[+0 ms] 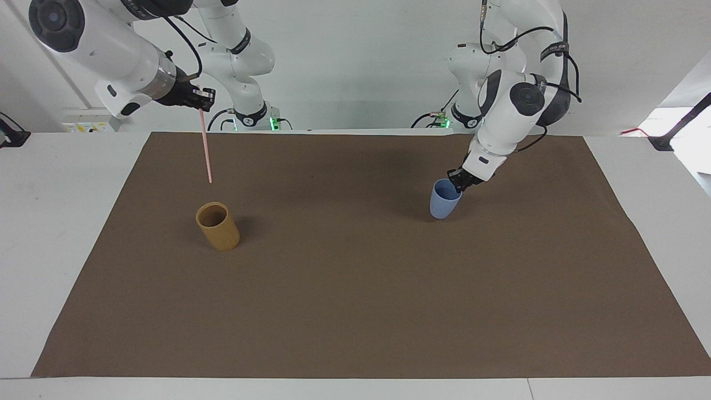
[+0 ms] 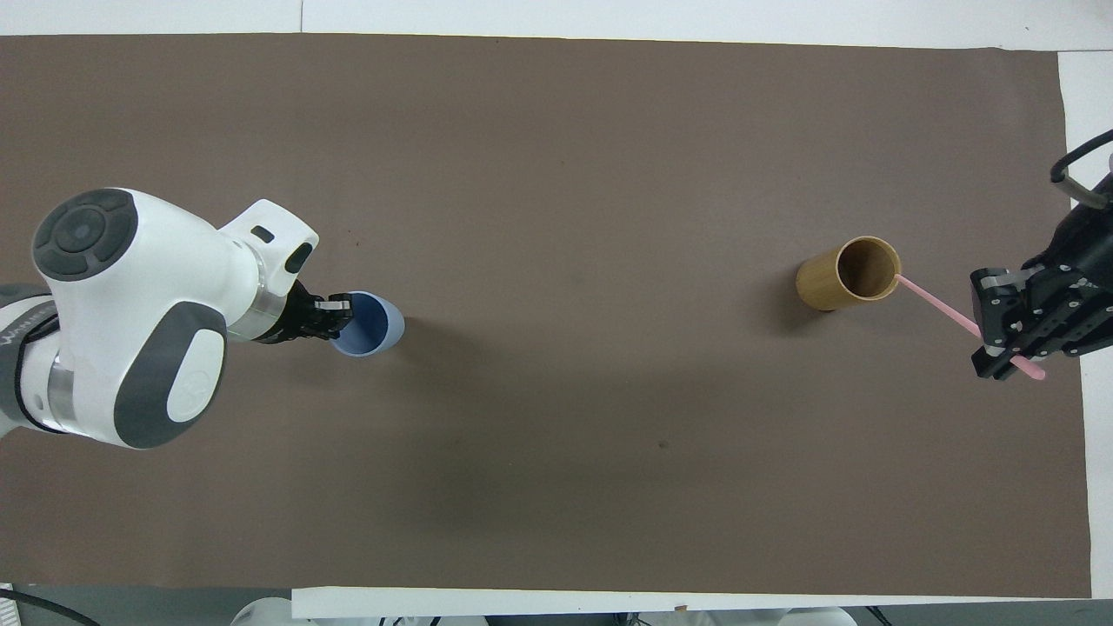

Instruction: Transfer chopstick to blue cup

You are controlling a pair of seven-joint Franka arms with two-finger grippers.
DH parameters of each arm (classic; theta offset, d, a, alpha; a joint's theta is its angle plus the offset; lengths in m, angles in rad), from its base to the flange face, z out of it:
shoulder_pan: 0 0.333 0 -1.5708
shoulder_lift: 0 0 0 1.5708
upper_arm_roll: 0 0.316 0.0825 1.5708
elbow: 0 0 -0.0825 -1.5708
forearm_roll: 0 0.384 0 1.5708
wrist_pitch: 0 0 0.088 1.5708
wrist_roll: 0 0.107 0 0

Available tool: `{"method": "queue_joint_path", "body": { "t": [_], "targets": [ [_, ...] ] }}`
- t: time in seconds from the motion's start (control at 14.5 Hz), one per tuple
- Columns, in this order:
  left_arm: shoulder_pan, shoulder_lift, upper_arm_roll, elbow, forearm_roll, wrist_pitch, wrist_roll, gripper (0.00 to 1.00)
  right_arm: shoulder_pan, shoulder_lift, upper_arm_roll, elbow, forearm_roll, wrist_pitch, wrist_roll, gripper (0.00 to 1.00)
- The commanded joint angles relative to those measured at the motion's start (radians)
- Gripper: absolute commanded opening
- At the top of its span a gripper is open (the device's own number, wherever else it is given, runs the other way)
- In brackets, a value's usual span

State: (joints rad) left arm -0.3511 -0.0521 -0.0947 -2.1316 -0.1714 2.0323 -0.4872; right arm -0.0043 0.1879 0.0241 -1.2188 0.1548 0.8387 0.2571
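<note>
In the facing view, the right gripper is hanging in the upper left of the frame, its jaws closed on the top end of the chopstick. The pink stick is dangling almost straight down from the fingertips, its lower tip ending in the air above the bamboo cup, clear of the rim. The bamboo cup is standing upright on the brown mat, left of centre. Right of centre, the left gripper is pinching the rim of the blue cup, one finger inside the mouth and one outside (the cup is tilting a little, its base off the mat).

In the overhead view, the left gripper is reaching in from the left edge, clamped on the near-left rim of the blue cup, which is in the middle-left of the frame. At the right edge, the right gripper is gripping the chopstick near one end; the stick is running up and left from the jaws toward the bamboo cup.
</note>
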Motion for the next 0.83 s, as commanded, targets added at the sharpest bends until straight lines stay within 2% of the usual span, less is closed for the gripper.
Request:
{"method": "queue_joint_path", "body": {
  "t": [0.0,0.14,0.76],
  "targets": [
    [-0.092,0.102,0.015,0.12,-0.04,0.014,-0.123,0.0,-0.002,0.004,0.004,0.012,0.034,-0.007,0.056,0.0],
    [-0.156,0.149,0.018,0.134,-0.04,0.069,-0.203,0.0,0.0,0.005,0.005,0.012,0.034,-0.007,0.065,0.0],
    [-0.238,0.221,0.018,0.075,-0.039,0.154,-0.268,0.0,0.003,0.004,0.016,0.01,0.034,-0.003,0.07,0.0]
  ]
}}
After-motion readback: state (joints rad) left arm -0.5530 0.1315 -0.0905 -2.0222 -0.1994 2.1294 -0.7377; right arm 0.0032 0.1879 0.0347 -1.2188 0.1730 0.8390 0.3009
